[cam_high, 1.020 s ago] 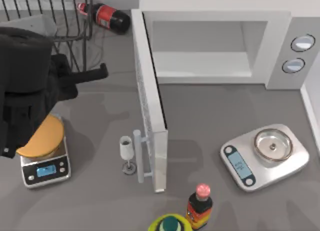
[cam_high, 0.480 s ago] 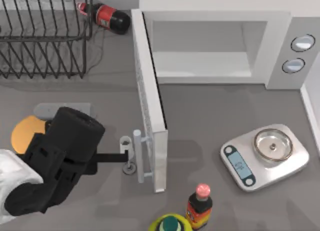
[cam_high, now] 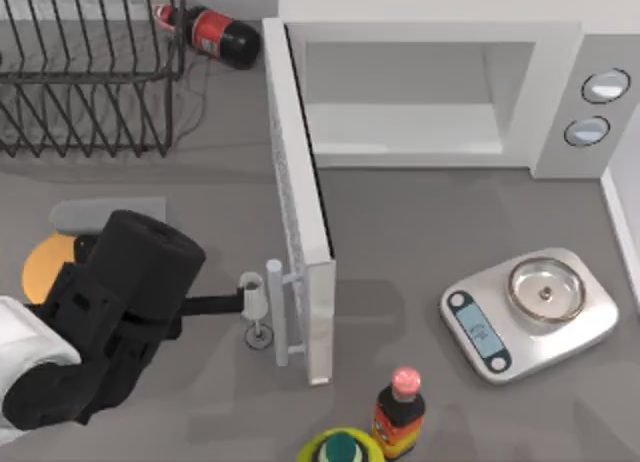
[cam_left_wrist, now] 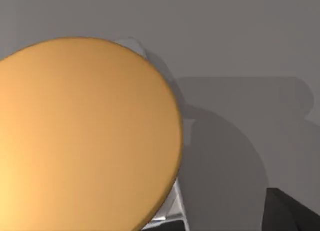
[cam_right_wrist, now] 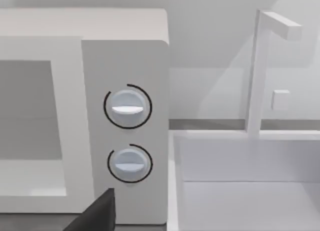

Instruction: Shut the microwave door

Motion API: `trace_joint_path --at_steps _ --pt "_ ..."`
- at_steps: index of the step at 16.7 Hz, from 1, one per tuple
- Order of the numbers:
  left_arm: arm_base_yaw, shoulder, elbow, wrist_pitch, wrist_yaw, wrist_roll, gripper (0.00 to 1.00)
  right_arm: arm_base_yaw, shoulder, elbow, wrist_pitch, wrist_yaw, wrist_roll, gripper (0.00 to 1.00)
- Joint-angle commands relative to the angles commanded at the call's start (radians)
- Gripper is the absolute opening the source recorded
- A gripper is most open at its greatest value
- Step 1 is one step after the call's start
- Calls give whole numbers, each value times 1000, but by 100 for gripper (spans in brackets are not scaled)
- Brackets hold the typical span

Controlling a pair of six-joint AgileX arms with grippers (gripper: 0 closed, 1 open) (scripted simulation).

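Note:
The microwave (cam_high: 440, 92) stands at the back of the table with its white cavity exposed. The microwave door (cam_high: 298, 232) is swung wide open and juts toward the front edge, with its white bar handle (cam_high: 278, 317) on the left face. My left gripper (cam_high: 238, 303) reaches from the lower left, its tip at a small wine glass (cam_high: 252, 300) just left of the handle. In the right wrist view, a dark edge of my right gripper (cam_right_wrist: 100, 211) shows below the microwave's two round knobs (cam_right_wrist: 127, 108).
A wire dish rack (cam_high: 90, 72) and a lying cola bottle (cam_high: 205, 30) are at the back left. An orange disc (cam_left_wrist: 85, 136) sits on a small scale under my left arm. A silver kitchen scale (cam_high: 530, 307) lies right. A sauce bottle (cam_high: 400, 412) stands in front.
My left arm swung down from beside the dish rack to the front left, bringing its gripper up to the wine glass by the door handle. The door has not moved.

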Motion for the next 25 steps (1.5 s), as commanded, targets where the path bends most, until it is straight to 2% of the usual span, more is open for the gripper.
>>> trace_joint_path --at_steps 3,6,12,15,21,25 --pt "-6 18 56 -6 -61 -38 0 0 0 0 0 0 0 100" --pt "-56 82 141 -8 -88 -92 0 0 0 0 0 0 0 100" --pt "-234 275 265 -61 -87 -212 0 0 0 0 0 0 0 100" --pt "-286 335 289 -91 -79 -246 0 0 0 0 0 0 0 100" --pt "-287 336 295 -93 -80 -249 0 0 0 0 0 0 0 100" --pt "-265 362 343 -119 -179 -229 0 0 0 0 0 0 0 100"
